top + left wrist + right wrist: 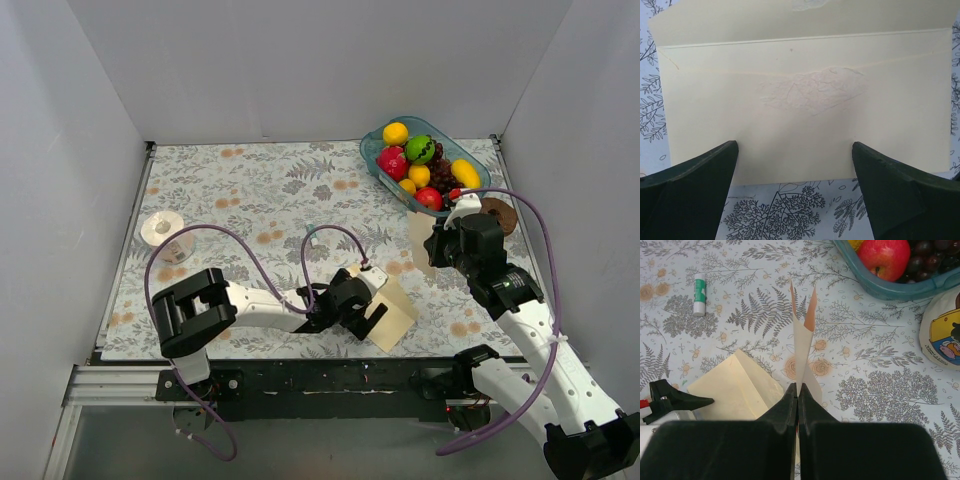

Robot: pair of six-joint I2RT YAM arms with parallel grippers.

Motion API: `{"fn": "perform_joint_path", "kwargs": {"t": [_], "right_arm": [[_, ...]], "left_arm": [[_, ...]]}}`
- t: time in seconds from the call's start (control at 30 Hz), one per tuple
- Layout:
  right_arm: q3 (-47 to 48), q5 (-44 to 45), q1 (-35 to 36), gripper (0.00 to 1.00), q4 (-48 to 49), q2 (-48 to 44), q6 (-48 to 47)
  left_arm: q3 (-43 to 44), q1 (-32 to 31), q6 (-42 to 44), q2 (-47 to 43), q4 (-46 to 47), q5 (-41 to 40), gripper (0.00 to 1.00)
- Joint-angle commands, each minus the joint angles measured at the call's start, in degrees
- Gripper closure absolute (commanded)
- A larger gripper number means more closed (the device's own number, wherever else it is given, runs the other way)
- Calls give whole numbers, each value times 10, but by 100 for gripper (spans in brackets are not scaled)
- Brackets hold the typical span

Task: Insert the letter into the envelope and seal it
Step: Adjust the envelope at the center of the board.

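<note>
Heads up, there's basically nothing readable here. The only print is on a round pale thing (940, 335) by the right edge of the table (250, 190): a cartoon patch with tiny lettering, too small for me to make out. The green and white glue stick (699, 294) has no legible label either.

Your right gripper (798, 395) is pinched tight on the letter (802, 335), which stands edge-on to the right wrist cam with its far end splayed into two points. From the top cam it's just a pale smudge near the right edge, so go by the wrist view.

Your left gripper (794, 150) is spread wide with nothing in it, both fingers over the envelope (805, 110). That lies flat near the near edge, about mid-table. Only the left wrist cam shows the scuffed, torn-looking patch on its face; the right one shows the fold line too.

The top cam alone shows the whole fruit basket (372, 160) in the far right corner and a tape roll (162, 228) by the left edge.
</note>
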Motion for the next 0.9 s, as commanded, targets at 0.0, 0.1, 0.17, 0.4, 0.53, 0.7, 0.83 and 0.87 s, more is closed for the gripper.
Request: {"fn": "perform_joint_path", "kwargs": {"t": [0.0,0.1,0.17,0.4,0.53,0.7,0.83,0.87], "right_arm": [[20,6,-1,99,10,2,-2],[20,1,-1,99,9,1,-1],[21,3,-1,99,9,0,-2],[26,6,-1,99,5,-2,-7],[29,4,-1,99,5,-2,-7],[32,-2,-1,99,2,-3,-5],[35,-5,-1,99,2,-5,-3],[35,-7,-1,99,2,-6,-2]], "left_arm": [[-31,14,82,21,-61,104,2],[-18,14,150,30,-81,136,2],[-11,14,194,41,-91,138,2],[-30,14,335,14,-77,110,2],[-62,43,397,-20,-44,92,2],[-86,104,422,-85,-7,108,2],[-97,144,436,-124,1,86,2],[-97,148,434,-130,-2,84,2]]}}
